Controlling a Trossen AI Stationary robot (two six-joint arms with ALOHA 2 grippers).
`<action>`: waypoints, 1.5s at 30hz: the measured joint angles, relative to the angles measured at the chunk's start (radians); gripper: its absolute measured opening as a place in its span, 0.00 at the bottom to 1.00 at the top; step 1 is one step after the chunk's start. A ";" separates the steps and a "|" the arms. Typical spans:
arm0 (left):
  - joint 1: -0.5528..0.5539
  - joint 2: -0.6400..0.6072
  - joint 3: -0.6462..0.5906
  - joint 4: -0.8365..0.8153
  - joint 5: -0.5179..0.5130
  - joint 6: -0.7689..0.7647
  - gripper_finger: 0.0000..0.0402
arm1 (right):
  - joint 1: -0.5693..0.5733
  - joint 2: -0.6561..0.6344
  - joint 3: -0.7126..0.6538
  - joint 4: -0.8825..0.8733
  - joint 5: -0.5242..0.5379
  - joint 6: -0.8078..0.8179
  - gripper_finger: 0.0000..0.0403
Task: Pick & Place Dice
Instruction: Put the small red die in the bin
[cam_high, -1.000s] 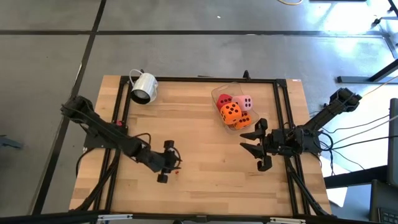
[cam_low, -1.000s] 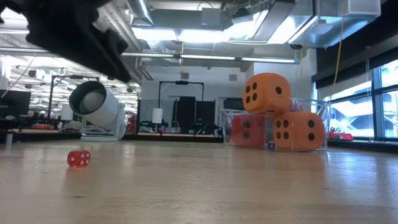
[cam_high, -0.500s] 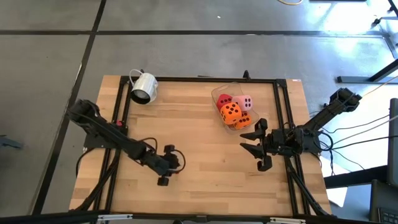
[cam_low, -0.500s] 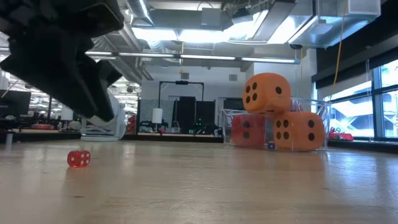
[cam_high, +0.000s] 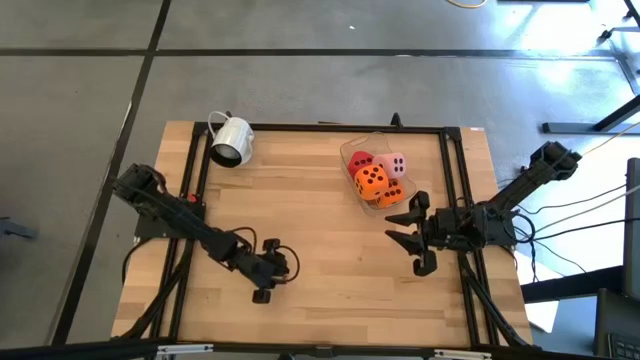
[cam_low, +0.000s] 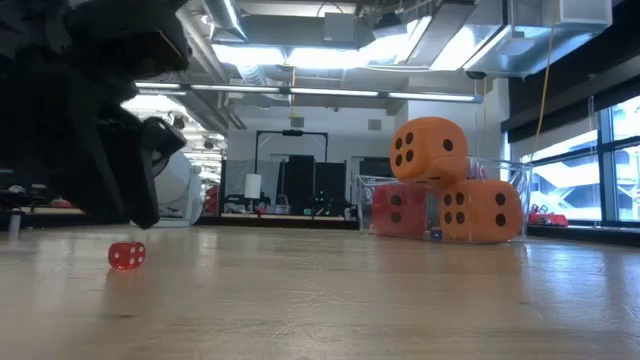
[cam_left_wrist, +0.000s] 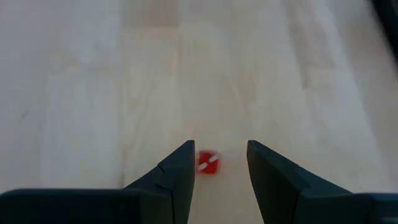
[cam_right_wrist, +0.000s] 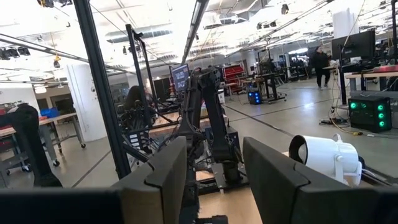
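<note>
Four dice (cam_high: 376, 178) piled together, two orange

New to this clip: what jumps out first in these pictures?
The pile of big dice in a clear tray at the table's far right, one orange die stacked on top. Next, the left gripper, open, low over a tiny red die lying between its fingers on the near left of the table. The right gripper waits open beside the tray; a white lamp stands on its base at the far left.
</note>
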 joint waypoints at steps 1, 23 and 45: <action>-0.005 0.001 0.000 0.014 -0.001 -0.001 0.35 | 0.000 0.003 0.000 -0.001 0.000 0.004 0.40; -0.048 0.001 0.000 0.018 -0.124 -0.025 0.35 | 0.000 0.010 0.000 -0.001 0.000 0.019 0.40; -0.048 0.001 0.000 0.010 -0.136 -0.051 0.35 | 0.000 0.010 0.000 -0.001 -0.001 0.018 0.40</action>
